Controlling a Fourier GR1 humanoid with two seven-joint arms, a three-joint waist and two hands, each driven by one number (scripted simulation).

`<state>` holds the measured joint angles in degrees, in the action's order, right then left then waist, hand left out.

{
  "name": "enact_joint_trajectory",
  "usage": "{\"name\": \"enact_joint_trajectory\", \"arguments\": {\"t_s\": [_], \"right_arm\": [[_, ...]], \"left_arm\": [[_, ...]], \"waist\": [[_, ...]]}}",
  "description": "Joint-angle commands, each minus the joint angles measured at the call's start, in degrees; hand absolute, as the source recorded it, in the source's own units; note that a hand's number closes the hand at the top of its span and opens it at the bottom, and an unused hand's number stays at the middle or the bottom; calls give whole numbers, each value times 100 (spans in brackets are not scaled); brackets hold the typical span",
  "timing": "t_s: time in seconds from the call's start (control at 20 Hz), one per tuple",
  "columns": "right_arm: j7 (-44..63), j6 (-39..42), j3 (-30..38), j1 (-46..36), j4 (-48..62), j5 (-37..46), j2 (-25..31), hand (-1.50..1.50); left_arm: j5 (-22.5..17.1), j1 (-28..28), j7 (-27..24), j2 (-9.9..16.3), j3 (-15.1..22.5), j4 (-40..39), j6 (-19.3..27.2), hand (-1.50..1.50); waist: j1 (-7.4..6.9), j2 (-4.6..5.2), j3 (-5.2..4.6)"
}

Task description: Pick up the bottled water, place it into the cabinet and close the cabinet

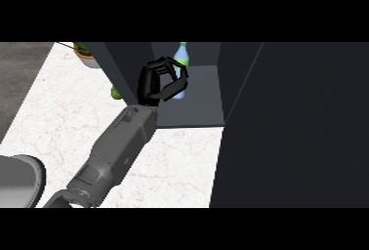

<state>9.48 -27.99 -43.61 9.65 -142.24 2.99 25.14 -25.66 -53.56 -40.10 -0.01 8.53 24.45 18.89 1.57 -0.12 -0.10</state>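
Note:
The bottled water (pixel 182 54), pale blue with a green cap, stands upright inside the open dark cabinet (pixel 205 97), over its grey-blue shelf floor. My left hand (pixel 153 82) reaches into the cabinet from the lower left, its fingers curled round the bottle's lower half and hiding most of its body. A bit of the bottle's base shows below the fingers. The cabinet door (pixel 296 127) stands open as a big dark panel filling the right side of the view. My right hand does not show.
A potted plant (pixel 85 53) stands at the back left on the white marble counter (pixel 65 107). A small green object (pixel 115 92) peeks out by the cabinet's left wall. A grey round vessel (pixel 18 180) sits at the lower left.

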Motion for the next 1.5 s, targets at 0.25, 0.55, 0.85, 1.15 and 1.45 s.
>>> {"name": "enact_joint_trajectory", "arguments": {"t_s": [0.25,0.55,0.85,1.15,1.45], "right_arm": [[255,-154,-10,92,-433,511,186,-150],[-71,-95,-72,322,-477,395,481,-150],[142,5,-196,-40,-232,439,495,150],[650,555,-489,-457,-547,-138,723,150],[1492,814,-827,-1239,-856,-145,324,150]], "left_arm": [[-294,1431,943,39,640,2123,-920,150],[-305,2916,1139,301,1023,4234,-478,150],[-217,4567,1605,508,1646,6314,-135,150],[-225,5886,1488,1116,1969,7555,-496,150],[-217,6783,1420,1582,1817,8554,-392,150]], "waist": [[-300,-92,6],[-317,-90,12],[-298,-59,10],[-329,-41,8],[-306,-29,-4]]}}
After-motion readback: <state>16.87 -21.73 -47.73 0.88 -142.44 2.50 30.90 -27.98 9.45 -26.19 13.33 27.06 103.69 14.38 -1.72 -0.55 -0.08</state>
